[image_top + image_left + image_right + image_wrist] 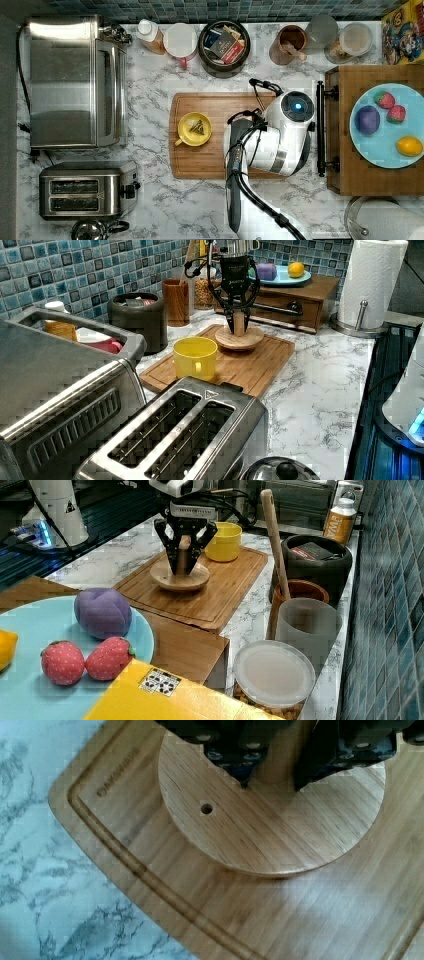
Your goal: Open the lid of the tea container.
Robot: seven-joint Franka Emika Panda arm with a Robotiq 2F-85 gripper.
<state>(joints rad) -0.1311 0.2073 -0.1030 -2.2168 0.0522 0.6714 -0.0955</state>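
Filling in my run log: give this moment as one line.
lid: on cutting board | gripper: on knob | tea container: open

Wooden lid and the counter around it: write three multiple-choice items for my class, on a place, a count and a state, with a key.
1. Where does the round wooden lid rest?
A. on the bamboo cutting board
B. in a sink
C. on a chair

2. How many red toy strawberries lie on the light blue plate?
A. one
B. two
C. four

3. The round black tea container is:
A. open
B. lidded
C. tipped over

Key:
1 A, the lid lies flat on the board, with the gripper shut on its knob.
2 B, two lie side by side.
3 A, tea packets show inside.
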